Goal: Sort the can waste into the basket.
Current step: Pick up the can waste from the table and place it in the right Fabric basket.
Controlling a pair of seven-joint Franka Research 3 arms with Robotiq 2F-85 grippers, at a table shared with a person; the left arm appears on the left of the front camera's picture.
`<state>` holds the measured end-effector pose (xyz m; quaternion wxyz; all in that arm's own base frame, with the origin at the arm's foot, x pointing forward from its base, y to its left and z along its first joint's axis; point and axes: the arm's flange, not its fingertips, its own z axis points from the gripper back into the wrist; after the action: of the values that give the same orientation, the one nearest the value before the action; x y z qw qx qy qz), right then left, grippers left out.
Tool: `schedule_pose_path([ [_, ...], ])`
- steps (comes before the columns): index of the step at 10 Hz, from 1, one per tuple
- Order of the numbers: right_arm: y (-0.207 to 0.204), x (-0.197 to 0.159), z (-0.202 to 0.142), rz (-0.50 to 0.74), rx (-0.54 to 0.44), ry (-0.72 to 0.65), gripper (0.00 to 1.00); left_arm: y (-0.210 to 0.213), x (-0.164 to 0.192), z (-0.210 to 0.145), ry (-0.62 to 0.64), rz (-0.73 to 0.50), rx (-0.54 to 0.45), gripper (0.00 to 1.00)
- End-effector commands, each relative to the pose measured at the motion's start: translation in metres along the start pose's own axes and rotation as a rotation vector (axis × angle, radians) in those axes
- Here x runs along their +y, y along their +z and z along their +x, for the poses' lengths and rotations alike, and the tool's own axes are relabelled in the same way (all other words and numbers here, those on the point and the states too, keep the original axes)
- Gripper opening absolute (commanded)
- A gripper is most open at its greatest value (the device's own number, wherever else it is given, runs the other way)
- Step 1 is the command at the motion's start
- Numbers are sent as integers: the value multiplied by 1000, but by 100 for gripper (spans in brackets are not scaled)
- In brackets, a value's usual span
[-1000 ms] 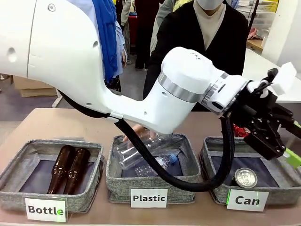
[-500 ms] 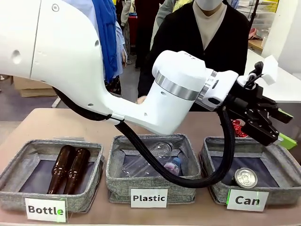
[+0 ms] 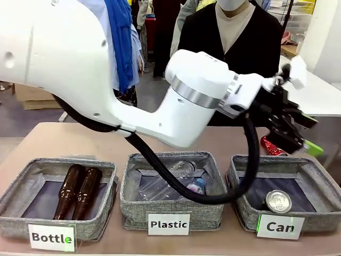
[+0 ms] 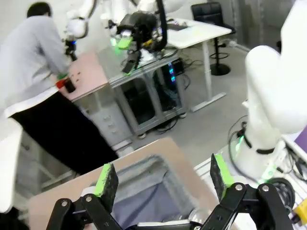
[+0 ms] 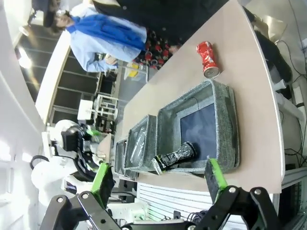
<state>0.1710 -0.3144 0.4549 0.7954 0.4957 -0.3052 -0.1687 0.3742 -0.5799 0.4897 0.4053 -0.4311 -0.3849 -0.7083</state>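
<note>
The dark can point(image 3: 278, 201) lies silver top forward in the grey "Can" basket point(image 3: 246, 218) at the right. The crushed red can point(image 3: 272, 146) rests on the table just behind that basket. My left arm reaches across from the left. Its gripper point(image 3: 302, 133) is open and empty, hanging above the basket's far edge, close over the red can. In the left wrist view the gripper point(image 4: 163, 175) looks down on the basket point(image 4: 139, 167). My right gripper point(image 5: 158, 179) is open and empty, high over the table, off to the side of the basket point(image 5: 225, 124), the dark can point(image 5: 175, 155) and the red can point(image 5: 207, 58).
A "Bottle" basket point(image 3: 16, 192) on the left holds two brown bottles point(image 3: 77, 191). The middle "Plastic" basket point(image 3: 128, 200) holds clear bottles point(image 3: 176, 181). My left arm's black cable point(image 3: 213, 198) loops across it. A person in black point(image 3: 234, 42) stands at the far side.
My left gripper has drawn back from over the Can basket towards its far edge. The person's hand left the Plastic basket, where a clear bottle now lies.
</note>
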Motion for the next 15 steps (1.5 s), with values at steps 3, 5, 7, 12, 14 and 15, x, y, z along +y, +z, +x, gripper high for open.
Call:
schedule_pose_path([
  [3, -96, 48, 6, -23, 182, 139, 100, 154, -28, -17, 130, 208, 268, 100],
  [5, -146, 84, 7, 72, 264, 260, 100, 253, -42, -49, 399, 232, 325, 100],
  [7, -207, 107, -1, 156, 413, 287, 100, 361, -66, -86, 679, 318, 272, 100],
  [12, -328, 115, -32, 287, 522, 269, 100, 491, -130, -223, 1516, 343, -547, 100],
  [14, -336, 115, -22, 316, 449, 176, 100, 503, -141, -253, 1491, 256, -810, 100],
  [15, -330, 103, -14, 269, 389, 127, 100, 501, -144, -273, 1512, 310, -844, 100],
])
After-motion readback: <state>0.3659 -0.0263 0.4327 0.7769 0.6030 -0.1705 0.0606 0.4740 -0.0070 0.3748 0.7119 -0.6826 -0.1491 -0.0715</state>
